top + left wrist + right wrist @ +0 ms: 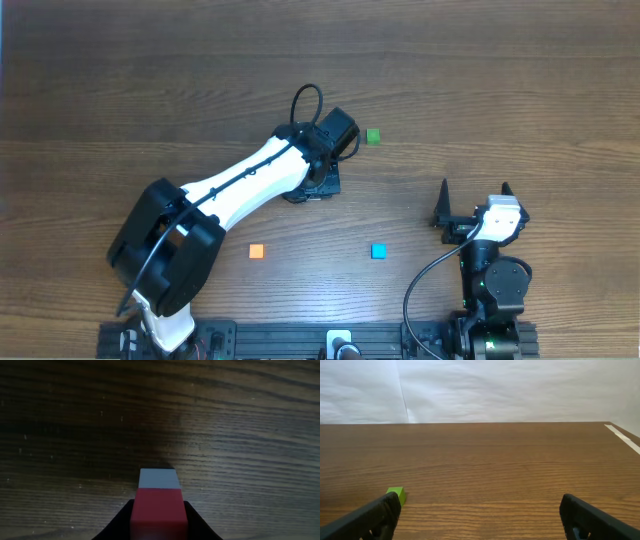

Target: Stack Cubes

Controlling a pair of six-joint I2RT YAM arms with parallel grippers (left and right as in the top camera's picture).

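Left hand is clamped on the red cube mid-table, just left of the green cube and touching a pale grey cube. Square the edges, lower gently, then release. Right hand is spread wide, empty

We see the red cube cut off by the picture's edge between the fingers of the left gripper. We cannot tell whether the pale block beyond it is a separate cube. One finger of the right gripper hides the lower corner of the green cube.
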